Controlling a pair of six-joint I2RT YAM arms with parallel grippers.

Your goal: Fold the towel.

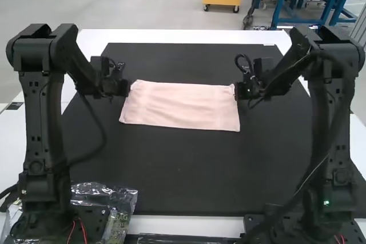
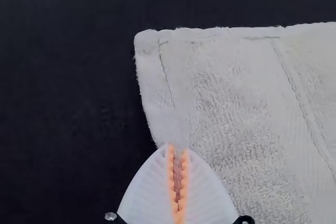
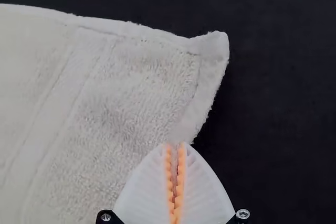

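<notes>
While the flat pink towel point(image 1: 180, 105), upper centre in the high view, is pinched at opposite side edges by left gripper point(image 2: 177, 149) and right gripper point(image 3: 175, 146), a fold is presumably being started, requiring level, paired lifting.

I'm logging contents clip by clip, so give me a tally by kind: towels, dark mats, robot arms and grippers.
Towels: 1, the pink towel
Dark mats: 1, the black mat
Robot arms: 2, left arm and right arm
Grippers: 2, left gripper and right gripper
Total: 6
</notes>
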